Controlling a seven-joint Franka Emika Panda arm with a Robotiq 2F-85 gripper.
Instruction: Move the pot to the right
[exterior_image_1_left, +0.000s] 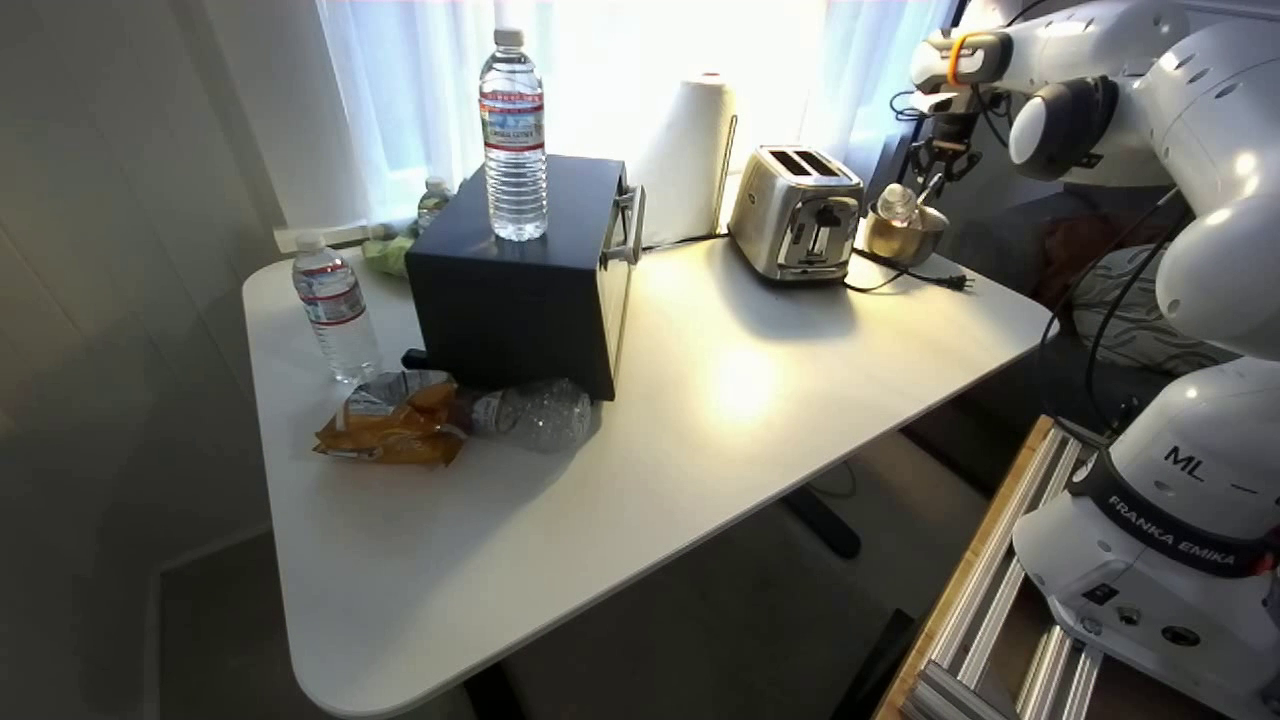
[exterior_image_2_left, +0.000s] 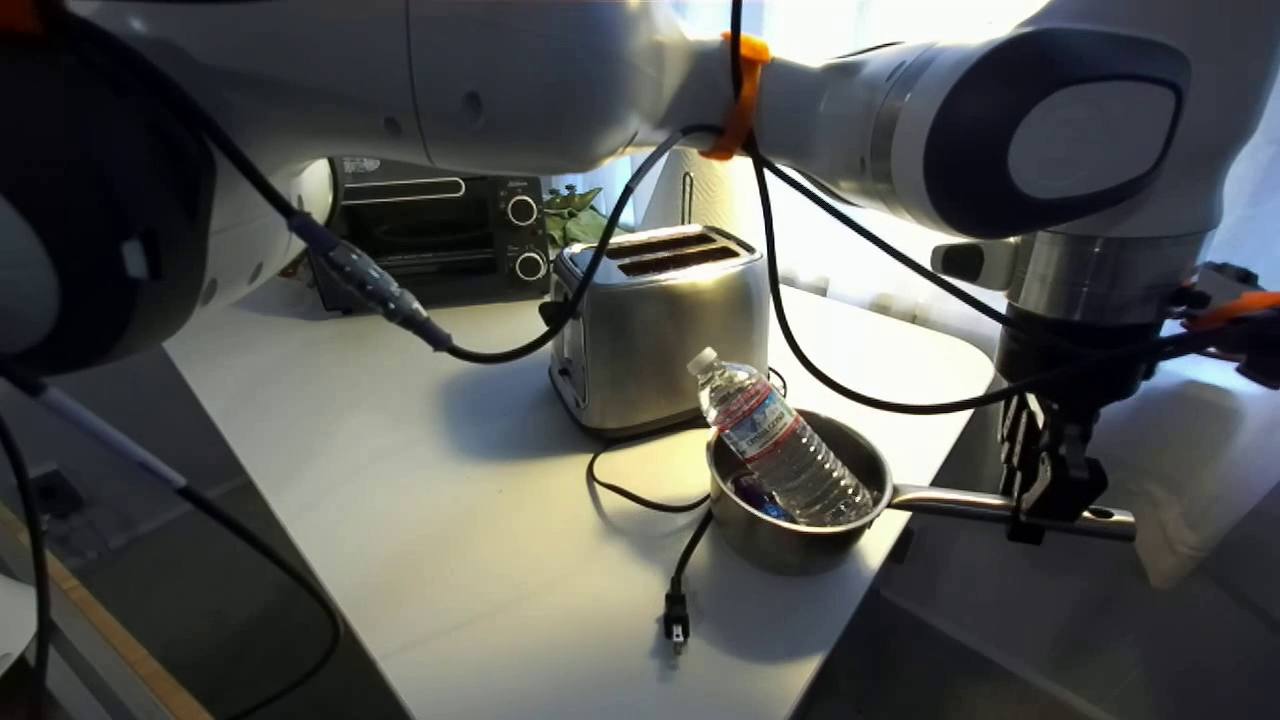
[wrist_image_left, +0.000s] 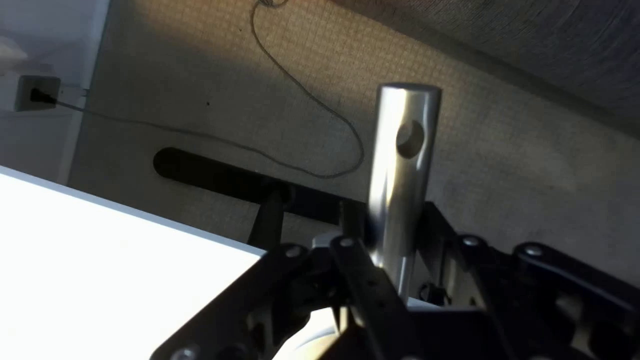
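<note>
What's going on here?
A Franka arm is working on the pot: its tool is opening around the handle, which sticks out past the table edge. A water bottle leans inside the pot, near the toaster. I can't tell whether the pot is resting or slightly lifted.

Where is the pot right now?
In an exterior view, the pot is right of centre by the edge of the table, nearer the camera than the toaster, its handle between the gripper's fingers.
</note>
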